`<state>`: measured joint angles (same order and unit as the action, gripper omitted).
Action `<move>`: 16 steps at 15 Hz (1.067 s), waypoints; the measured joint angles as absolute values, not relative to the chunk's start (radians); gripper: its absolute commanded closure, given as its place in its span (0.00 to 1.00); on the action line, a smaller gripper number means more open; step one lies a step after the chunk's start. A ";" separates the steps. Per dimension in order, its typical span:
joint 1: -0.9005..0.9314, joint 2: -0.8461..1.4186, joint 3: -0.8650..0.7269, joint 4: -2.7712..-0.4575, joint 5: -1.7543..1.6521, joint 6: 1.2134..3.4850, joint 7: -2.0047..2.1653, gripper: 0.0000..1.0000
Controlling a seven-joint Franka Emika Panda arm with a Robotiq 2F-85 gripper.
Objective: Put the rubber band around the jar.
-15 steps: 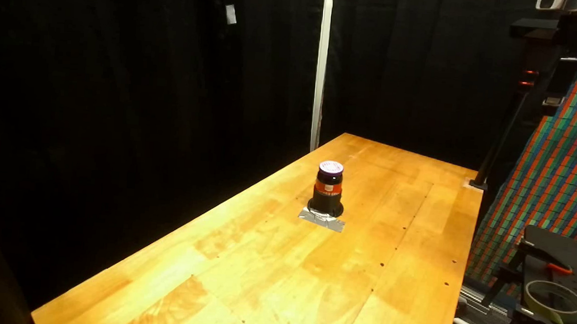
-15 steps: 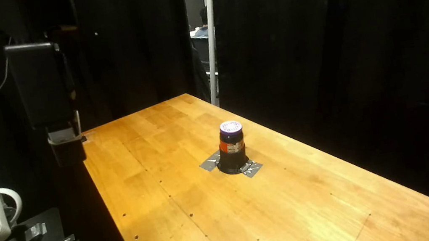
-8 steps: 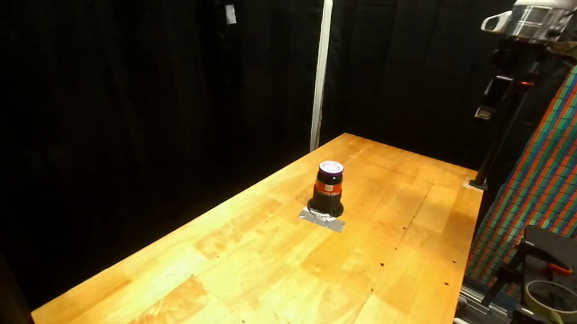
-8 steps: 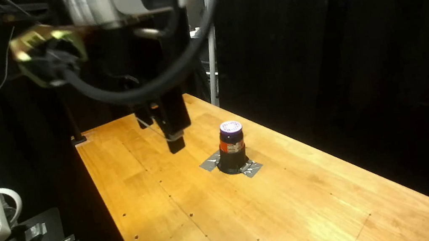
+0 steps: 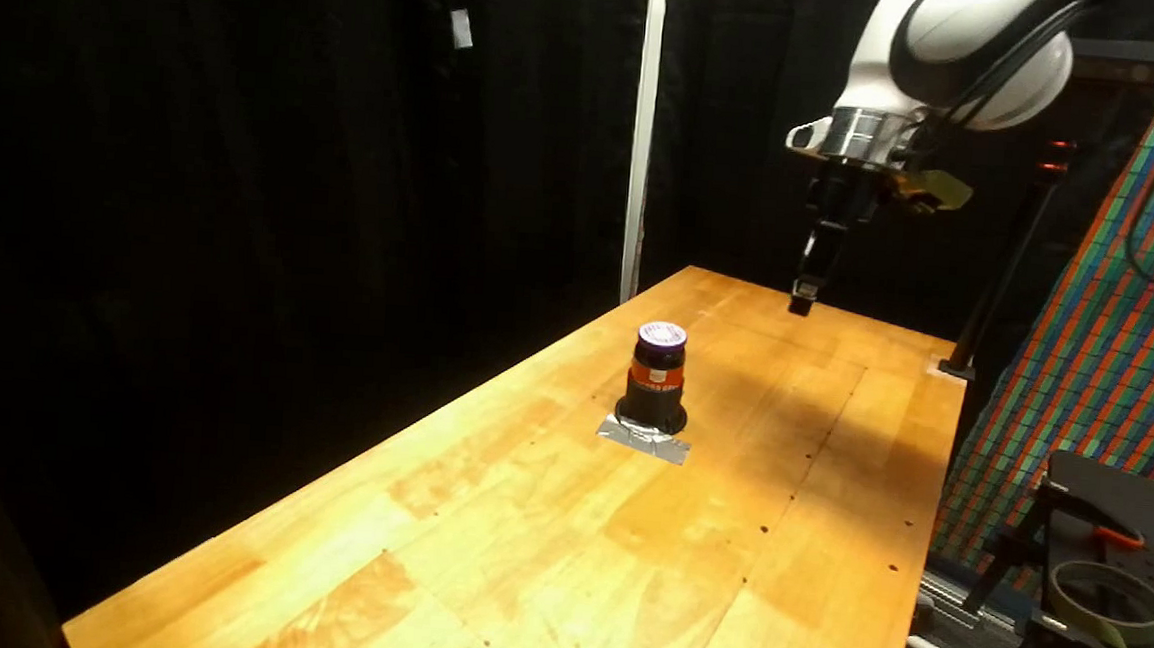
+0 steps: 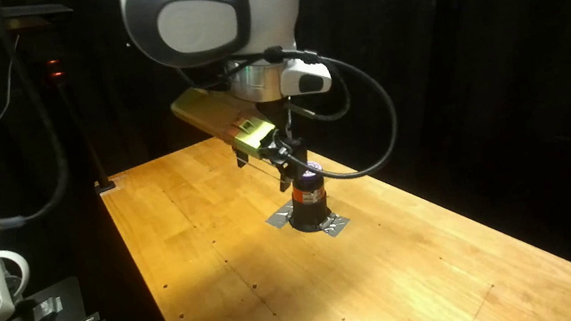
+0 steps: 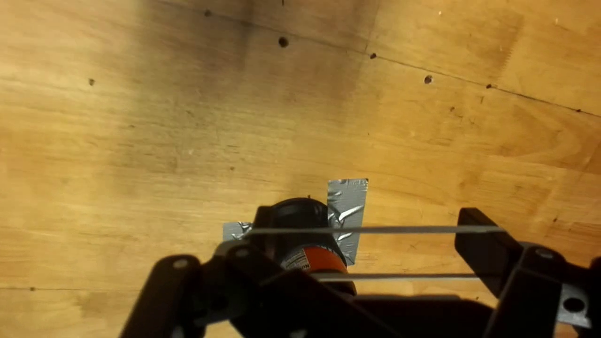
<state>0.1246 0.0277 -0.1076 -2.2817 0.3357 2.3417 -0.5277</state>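
Note:
The jar (image 5: 657,374) is dark with an orange-red label and a purple-white lid. It stands upright on the wooden table, in both exterior views, its base taped down (image 6: 336,225). My gripper (image 6: 263,172) is open in the air above the table. The rubber band (image 7: 399,230) is a pale loop stretched around both spread fingers, two strands showing in the wrist view. There, the jar (image 7: 326,259) lies below the left finger, partly hidden by it. In an exterior view, the gripper (image 5: 801,306) is higher than the jar and apart from it.
The wooden table (image 5: 542,562) has small holes. A black pole (image 5: 1001,270) is clamped at its far corner. A side cart with a tape roll (image 5: 1108,602) and tools stands beside the table. A cable loop (image 6: 388,111) hangs from the arm near the jar. Black curtains surround the table.
The arm has swung in from beside the table to over it. The gripper has moved toward the jar and lower. The band stays stretched on the fingers. The jar has not moved.

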 measured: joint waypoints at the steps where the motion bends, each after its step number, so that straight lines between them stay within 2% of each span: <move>1: 0.119 0.093 -0.087 -2.227 0.360 2.342 -0.539 0.00; 8: 0.072 0.450 0.015 -1.866 0.264 2.350 -0.435 0.00; 16: 0.073 0.578 0.035 -1.669 0.088 2.347 -0.286 0.00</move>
<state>0.0726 0.5780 0.0354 -1.6689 0.0877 2.3466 -0.2863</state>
